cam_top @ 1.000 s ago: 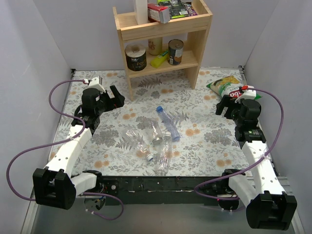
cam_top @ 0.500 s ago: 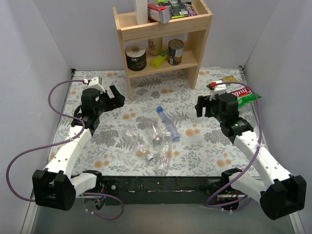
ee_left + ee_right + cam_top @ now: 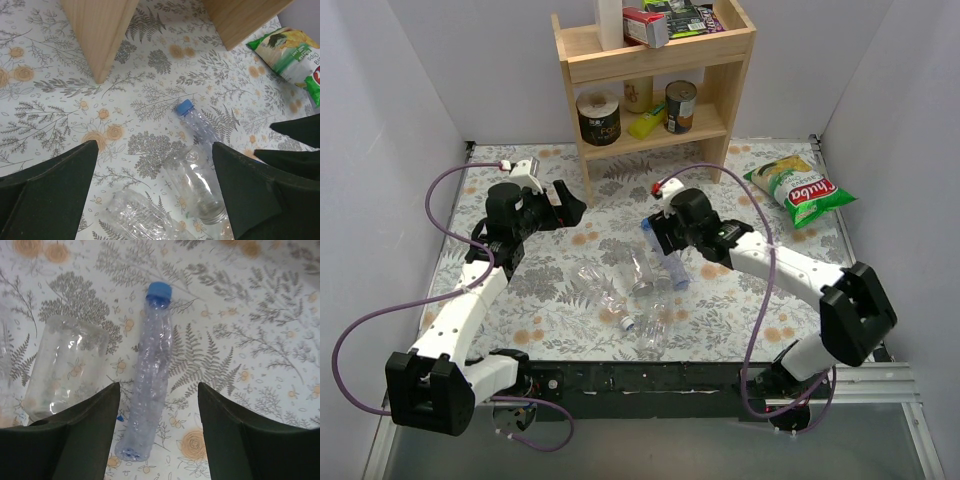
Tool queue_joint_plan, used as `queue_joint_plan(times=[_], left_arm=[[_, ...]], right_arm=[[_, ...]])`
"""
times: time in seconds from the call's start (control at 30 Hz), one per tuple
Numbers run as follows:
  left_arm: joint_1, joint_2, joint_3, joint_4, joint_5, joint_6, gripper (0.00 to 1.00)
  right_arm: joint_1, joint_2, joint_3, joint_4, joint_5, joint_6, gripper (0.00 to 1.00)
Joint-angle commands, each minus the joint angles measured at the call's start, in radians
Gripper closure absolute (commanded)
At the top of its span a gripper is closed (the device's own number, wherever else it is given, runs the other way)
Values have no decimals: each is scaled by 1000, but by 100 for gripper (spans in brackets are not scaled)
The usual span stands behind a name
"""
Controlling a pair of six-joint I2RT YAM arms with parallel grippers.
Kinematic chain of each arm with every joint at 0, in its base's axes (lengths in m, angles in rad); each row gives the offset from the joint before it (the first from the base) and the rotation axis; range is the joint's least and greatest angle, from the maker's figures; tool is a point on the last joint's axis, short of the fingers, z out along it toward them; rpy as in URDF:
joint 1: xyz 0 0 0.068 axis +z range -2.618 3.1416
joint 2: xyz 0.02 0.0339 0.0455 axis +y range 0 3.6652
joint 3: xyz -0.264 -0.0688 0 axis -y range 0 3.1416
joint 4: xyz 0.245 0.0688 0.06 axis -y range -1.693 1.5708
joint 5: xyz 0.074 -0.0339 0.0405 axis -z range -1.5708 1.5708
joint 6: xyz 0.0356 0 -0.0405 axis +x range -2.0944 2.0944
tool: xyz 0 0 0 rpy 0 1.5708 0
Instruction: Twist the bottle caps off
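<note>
My right gripper (image 3: pixel 157 386) hangs spread above the slim blue-tinted crinkly plastic bottle (image 3: pixel 150 370) lying on the flowered tabletop (image 3: pixel 260 340). It looks light, crushable and slippery, so I'd pinch mid-body gently, leaving its small blue screw cap (image 3: pixel 159 291) free.

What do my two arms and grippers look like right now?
The left arm and right arm match: white link shells, black joint housings and black bases. A purple cable loops along each. The left gripper and right gripper are black, each wrist topped by a small white block with a red spot. Their fingers are dark, broad wedges narrowing toward the tips.
</note>
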Motion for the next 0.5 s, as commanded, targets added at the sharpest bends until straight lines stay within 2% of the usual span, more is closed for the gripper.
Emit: queue_joint_plan(times=[0.0,0.2,0.47], left_arm=[[-10,-1,-4,19,57,20,2],[-11,-9,-22,46,81,17,2],[-11,-4,-25,54,106,15,2]], right_arm=[[50,132,121,-61,19,10,30],[58,289,239,-187,38,24,32],[58,395,308,-229,12,19,37]])
